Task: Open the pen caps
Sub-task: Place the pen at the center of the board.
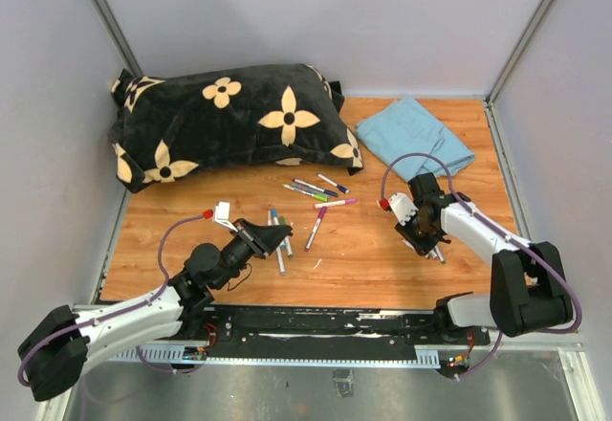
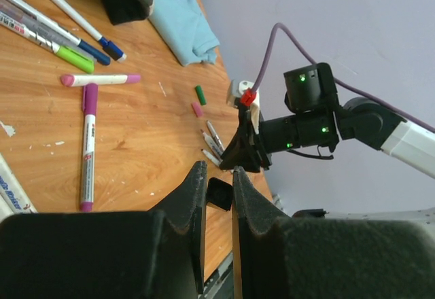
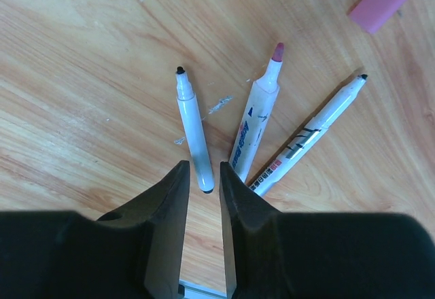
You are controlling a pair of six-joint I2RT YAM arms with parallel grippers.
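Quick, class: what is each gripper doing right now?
Left gripper: closed on a small black cap.
Right gripper: slightly open, holding nothing; a white pen lies below.

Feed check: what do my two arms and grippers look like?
The left arm and right arm have white links and black joints. The left gripper and right gripper are black, two-fingered. Purple cables with red connectors run to each wrist. Green lights glow on the right arm.

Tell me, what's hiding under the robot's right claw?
Three uncapped pens lie on the wooden table beneath the right gripper. Its fingers cover the back ends of two pens; the third's end shows between them.
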